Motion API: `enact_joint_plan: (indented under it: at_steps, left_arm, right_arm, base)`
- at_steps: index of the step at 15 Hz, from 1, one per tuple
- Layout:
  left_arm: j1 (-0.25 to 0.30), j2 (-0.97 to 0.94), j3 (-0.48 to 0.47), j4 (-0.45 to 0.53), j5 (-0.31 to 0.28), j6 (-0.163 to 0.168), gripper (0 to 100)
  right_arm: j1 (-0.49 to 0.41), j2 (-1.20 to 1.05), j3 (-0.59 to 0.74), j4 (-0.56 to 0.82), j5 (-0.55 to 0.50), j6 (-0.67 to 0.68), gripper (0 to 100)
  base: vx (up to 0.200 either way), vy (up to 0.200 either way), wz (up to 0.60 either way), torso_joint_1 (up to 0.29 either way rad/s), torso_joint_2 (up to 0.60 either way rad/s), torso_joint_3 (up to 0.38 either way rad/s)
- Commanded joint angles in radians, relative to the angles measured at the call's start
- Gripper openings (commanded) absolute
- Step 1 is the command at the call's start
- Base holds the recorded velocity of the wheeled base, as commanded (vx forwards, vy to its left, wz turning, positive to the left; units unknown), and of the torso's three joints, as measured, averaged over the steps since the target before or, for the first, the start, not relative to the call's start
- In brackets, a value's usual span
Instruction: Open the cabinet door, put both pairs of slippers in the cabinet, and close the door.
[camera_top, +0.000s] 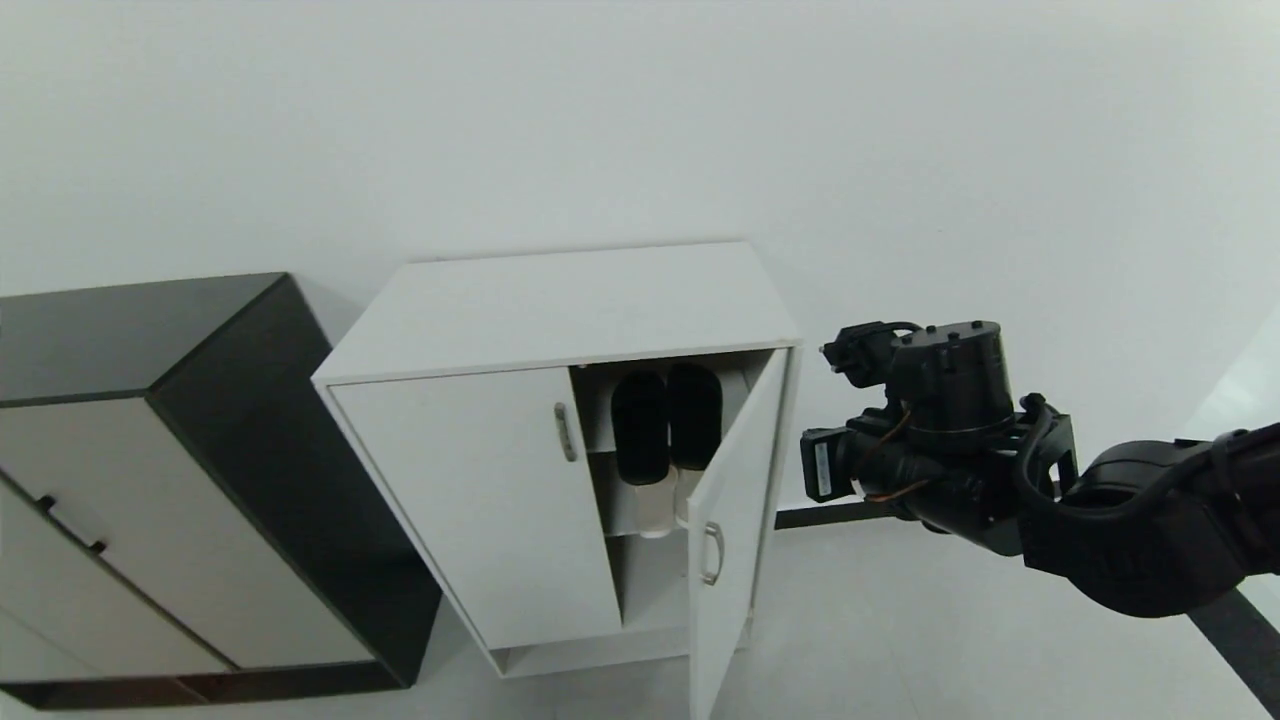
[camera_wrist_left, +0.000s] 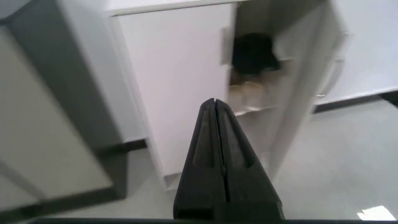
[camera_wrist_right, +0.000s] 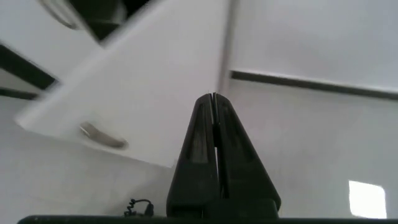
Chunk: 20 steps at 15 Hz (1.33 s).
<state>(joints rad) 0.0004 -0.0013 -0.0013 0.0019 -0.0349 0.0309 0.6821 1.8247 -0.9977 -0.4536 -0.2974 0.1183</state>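
Note:
The white cabinet (camera_top: 560, 310) stands against the wall with its left door (camera_top: 480, 500) shut and its right door (camera_top: 735, 500) swung partly open. Inside, on a shelf, a dark pair of slippers (camera_top: 665, 420) lies side by side, with pale slipper ends (camera_top: 655, 510) showing just below them. My right arm (camera_top: 940, 440) hangs just outside the open door, level with the shelf. In the right wrist view my right gripper (camera_wrist_right: 214, 98) is shut and empty, pointing at the door's outer face (camera_wrist_right: 155, 93) above its handle (camera_wrist_right: 102, 135). My left gripper (camera_wrist_left: 215, 102) is shut and empty, facing the cabinet front (camera_wrist_left: 174, 81) from a distance.
A larger dark-sided cabinet (camera_top: 230, 450) with pale drawer fronts stands close to the white cabinet's left. A dark baseboard strip (camera_top: 830, 515) runs along the wall on the right. Pale open floor (camera_top: 900, 640) lies in front of the open door.

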Motion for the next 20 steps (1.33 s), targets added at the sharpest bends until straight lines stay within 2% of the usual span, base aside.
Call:
enact_joint_plan:
  at_steps: [1,5,7,10,13,17,20]
  left_arm:
    - [0.001,0.001,0.0,0.0,0.0,0.0,0]
    - [0.001,0.001,0.0,0.0,0.0,0.0,0]
    - [0.001,0.001,0.0,0.0,0.0,0.0,0]
    - [0.001,0.001,0.0,0.0,0.0,0.0,0]
    - [0.001,0.001,0.0,0.0,0.0,-0.002,0]
    - [0.001,0.001,0.0,0.0,0.0,0.0,0]
    - [0.001,0.001,0.0,0.0,0.0,-0.002,0]
  right_arm:
    - [0.0,-0.001,0.001,-0.005,0.001,0.001,0]
    - [0.0,-0.022,0.024,-0.008,0.052,-0.002,0]
    - [0.0,-0.058,0.113,-0.071,0.06,-0.046,0]
    - [-0.015,-0.087,0.3,-0.226,0.208,-0.146,0]
    - [-0.026,-0.088,0.389,-0.266,0.301,-0.146,0]
    - [-0.026,-0.076,0.398,-0.272,0.331,-0.144,0]
    - [-0.024,-0.059,0.373,-0.273,0.333,-0.143,0]
  base:
    - [0.0,0.0,0.0,0.0,0.0,0.0]
    - [0.0,0.0,0.0,0.0,0.0,0.0]
    - [0.0,0.0,0.0,0.0,0.0,0.0]
    - [0.0,0.0,0.0,0.0,0.0,0.0]
    - [0.067,0.0,0.0,0.001,0.0,0.001]
    - [0.2,0.0,0.0,-0.004,0.0,0.005]
    - [0.0,0.0,0.0,0.0,0.0,0.0]
